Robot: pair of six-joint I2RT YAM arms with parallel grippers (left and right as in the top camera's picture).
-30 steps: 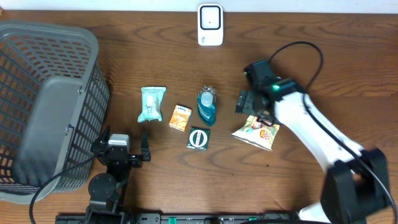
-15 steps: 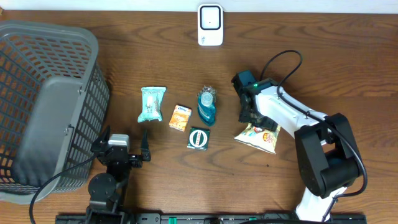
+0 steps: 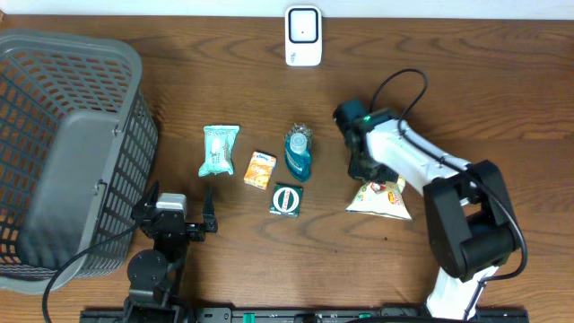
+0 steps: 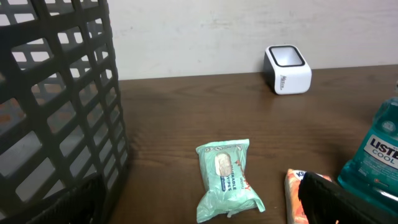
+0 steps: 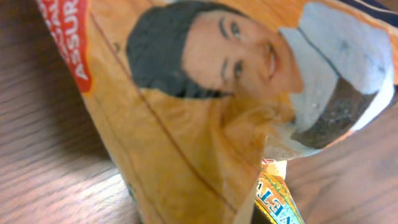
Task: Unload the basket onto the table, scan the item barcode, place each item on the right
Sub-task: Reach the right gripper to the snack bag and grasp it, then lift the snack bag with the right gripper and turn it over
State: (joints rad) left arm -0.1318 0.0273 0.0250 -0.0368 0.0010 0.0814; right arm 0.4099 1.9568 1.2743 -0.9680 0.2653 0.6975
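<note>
The snack bag (image 3: 381, 197), orange and yellow with a printed face, lies on the table right of centre. My right gripper (image 3: 365, 169) comes down on its upper left end and is shut on it. In the right wrist view the crumpled snack bag (image 5: 205, 106) fills the frame and hides the fingers. The white barcode scanner (image 3: 303, 36) stands at the table's far edge, and shows again as the scanner (image 4: 287, 68) in the left wrist view. My left gripper (image 3: 177, 218) is held up near the front edge, open and holding nothing.
A grey mesh basket (image 3: 63, 152) takes up the left side. In a row at the centre lie a green wipes pack (image 3: 220, 149), an orange tissue pack (image 3: 260, 169), a blue mouthwash bottle (image 3: 299, 152) and a green square pack (image 3: 286, 198).
My right gripper came down onto the snack bag and closed on its top end. The bag has turned and bunched up under it. The left arm has not moved.
</note>
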